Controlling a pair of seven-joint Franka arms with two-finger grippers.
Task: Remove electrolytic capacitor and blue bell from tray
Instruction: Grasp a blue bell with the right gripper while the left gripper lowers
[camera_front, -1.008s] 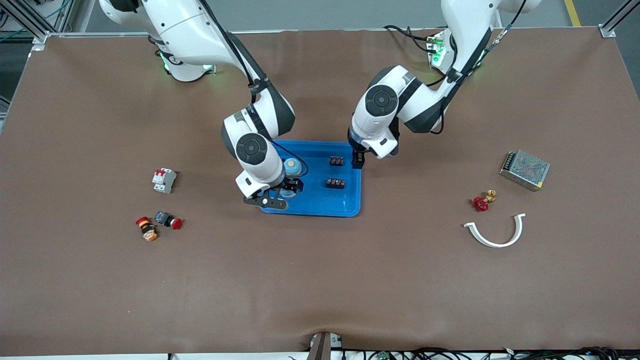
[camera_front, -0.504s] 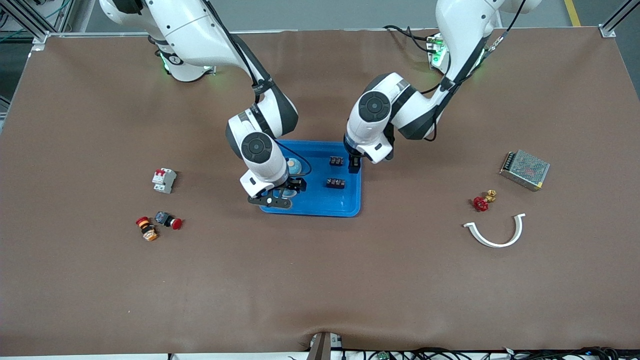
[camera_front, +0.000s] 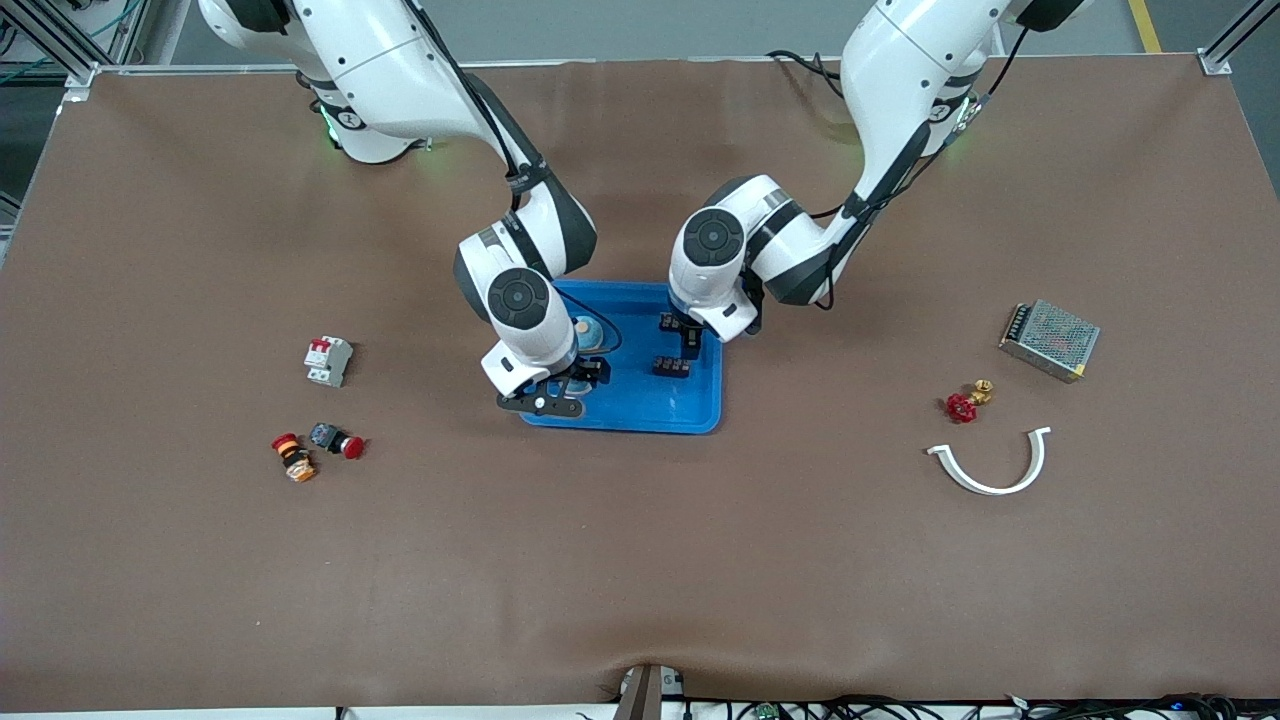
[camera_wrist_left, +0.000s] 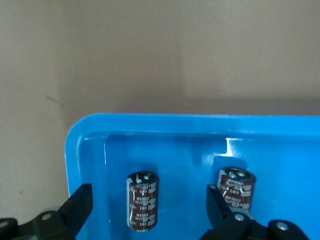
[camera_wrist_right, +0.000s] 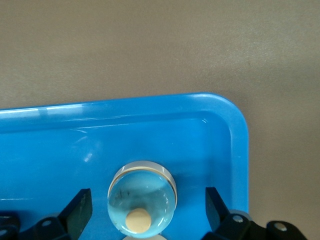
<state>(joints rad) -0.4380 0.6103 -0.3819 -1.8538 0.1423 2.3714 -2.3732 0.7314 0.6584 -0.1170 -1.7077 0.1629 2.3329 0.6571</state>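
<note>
brown table (camera_front: 640, 560), grey floor (camera_front: 650, 25) past it.

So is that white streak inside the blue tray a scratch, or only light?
Only light: in the left wrist view, glare streaks the blue tray wall above a capacitor. In the right wrist view, fainter glints mark the rim, and the bell dome shines softly. The front view is evenly lit.

Two capacitors (camera_wrist_left: 144, 200), perhaps two bells (camera_wrist_right: 142, 198).

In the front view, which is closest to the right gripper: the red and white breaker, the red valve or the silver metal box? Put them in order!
From the right gripper, over the blue tray:
1. Red and white breaker, toward the right arm's end.
2. Red valve, toward the left arm's end.
3. Silver metal box, farthest toward that end.
</note>
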